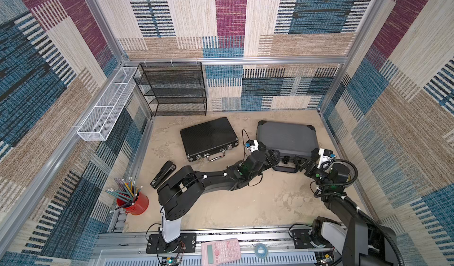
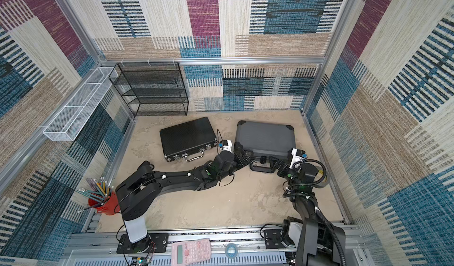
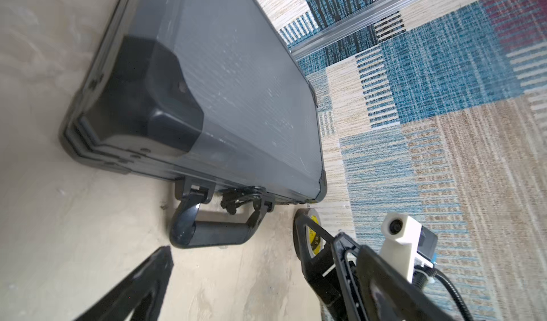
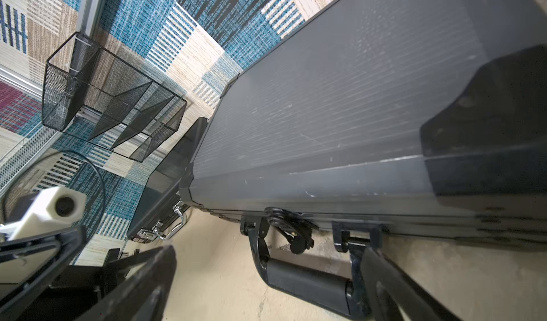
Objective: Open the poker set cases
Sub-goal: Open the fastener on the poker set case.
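The bulkier grey case [image 1: 287, 137] [image 2: 266, 136] lies flat and shut at the right of the table, its thick handle [image 1: 286, 169] toward me. The slim black ribbed case [image 1: 208, 137] [image 2: 188, 138] lies shut to its left, silver latches in front. Both grippers sit at the grey case's front edge. My left gripper [image 1: 274, 157] [image 3: 233, 253] is open beside the handle's left end [image 3: 219, 235], holding nothing. My right gripper [image 1: 298, 163] [image 4: 269, 275] is open, and one finger [image 4: 384, 278] overlaps the handle's right end. A black centre latch [image 4: 291, 230] hangs above the handle.
A black stapler [image 1: 163, 174] and a red cup of pencils [image 1: 134, 201] stand at the front left. A black mesh shelf [image 1: 172, 88] and a white mesh basket [image 1: 105, 105] are at the back left. A pink calculator [image 1: 221, 252] lies on the front rail.
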{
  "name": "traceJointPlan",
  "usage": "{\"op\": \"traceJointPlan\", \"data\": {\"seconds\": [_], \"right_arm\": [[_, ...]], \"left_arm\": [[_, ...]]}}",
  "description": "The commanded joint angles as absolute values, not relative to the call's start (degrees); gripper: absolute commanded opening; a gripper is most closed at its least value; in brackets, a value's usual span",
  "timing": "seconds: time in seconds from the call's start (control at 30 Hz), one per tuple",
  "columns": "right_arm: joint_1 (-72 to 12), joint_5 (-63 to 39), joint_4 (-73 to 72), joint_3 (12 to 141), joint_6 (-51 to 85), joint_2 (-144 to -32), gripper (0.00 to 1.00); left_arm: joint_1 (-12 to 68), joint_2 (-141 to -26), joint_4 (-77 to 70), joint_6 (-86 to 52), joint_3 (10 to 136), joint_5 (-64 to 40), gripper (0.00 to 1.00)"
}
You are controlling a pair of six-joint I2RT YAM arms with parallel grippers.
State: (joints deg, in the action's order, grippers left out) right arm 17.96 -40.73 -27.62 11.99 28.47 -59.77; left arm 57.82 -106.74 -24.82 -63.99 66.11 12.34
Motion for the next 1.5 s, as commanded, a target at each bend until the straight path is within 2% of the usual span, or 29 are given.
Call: {"op": "traceJointPlan", "data": {"seconds": [0.0,0.17,0.43,0.67,1.0,1.47], "right_arm": [[17.93,-42.79,-31.45,11.57,29.56,-60.12,0.99],[17.91,-44.6,-33.21,11.17,29.98,-60.62,1.0],[17.74,-47.15,-36.11,10.9,30.15,-62.33,0.99],[17.1,-47.54,-38.44,10.92,30.51,-65.12,0.99],[14.43,-45.28,-38.96,11.63,29.85,-67.54,0.99],[11.48,-43.16,-39.8,14.19,28.34,-74.08,1.0]], "left_arm": [[57.59,-105.23,-19.43,-52.63,67.28,18.17,0.99],[56.4,-104.65,-15.13,-45.97,68.88,19.71,0.98],[50.58,-108.17,-12.2,-41.99,71.56,9.86,0.99],[48.83,-111.16,-7.32,-36.65,76.17,8.04,1.0],[45.26,-115.29,-7.38,-34.56,77.95,0.02,0.93],[44.39,-117.55,-1.29,-30.57,79.04,0.61,0.87]]}}
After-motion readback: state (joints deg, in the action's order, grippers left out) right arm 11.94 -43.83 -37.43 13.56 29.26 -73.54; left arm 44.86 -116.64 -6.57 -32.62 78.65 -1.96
